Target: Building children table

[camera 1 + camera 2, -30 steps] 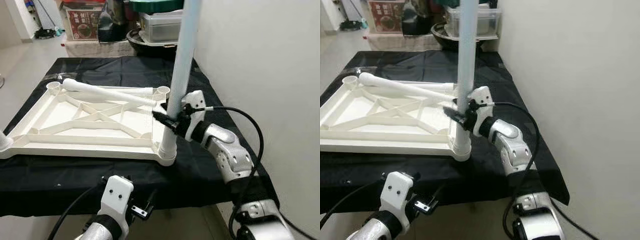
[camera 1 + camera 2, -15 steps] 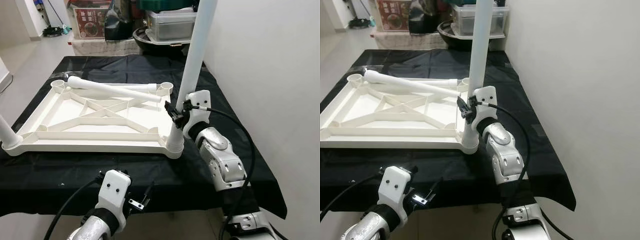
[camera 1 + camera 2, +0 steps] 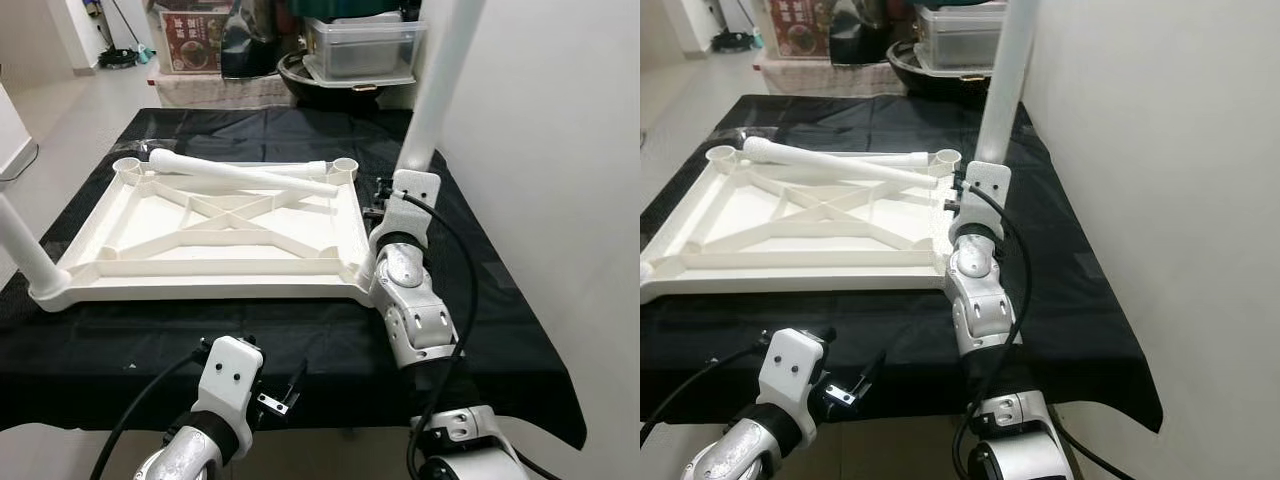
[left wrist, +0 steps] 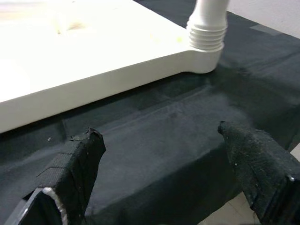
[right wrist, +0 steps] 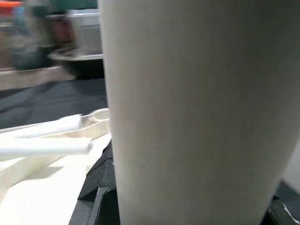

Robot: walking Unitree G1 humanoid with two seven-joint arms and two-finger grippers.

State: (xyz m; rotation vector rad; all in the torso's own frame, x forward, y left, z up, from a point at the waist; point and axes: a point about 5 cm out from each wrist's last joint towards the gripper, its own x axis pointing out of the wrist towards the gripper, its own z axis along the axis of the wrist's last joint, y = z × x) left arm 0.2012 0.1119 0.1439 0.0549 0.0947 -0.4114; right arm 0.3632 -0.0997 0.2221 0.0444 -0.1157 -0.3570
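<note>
A white children's tabletop [image 3: 200, 266] lies upside down on a black-covered table [image 3: 480, 300]. One white leg [image 3: 430, 110] stands upright in its near right corner socket. My right gripper [image 3: 384, 203] is shut on that leg low down, and the right wrist view shows the leg [image 5: 187, 108] between the black fingers [image 5: 101, 187]. A second leg [image 3: 20, 245] stands at the near left corner. A loose leg [image 3: 240, 175] lies across the far side of the tabletop. My left gripper [image 4: 164, 154] hangs open just above the table's front edge, facing the threaded foot of the leg [image 4: 206, 33].
A white wall [image 3: 560, 150] runs close along the table's right side. Plastic bins, a dark bowl and a box [image 3: 360, 45] are stacked beyond the far edge. Open floor [image 3: 60, 90] lies to the left.
The camera has shifted, bringing the near left leg into view. My right forearm has swung round in front of the upright leg, with the gripper still on it. The left gripper stays low and open.
</note>
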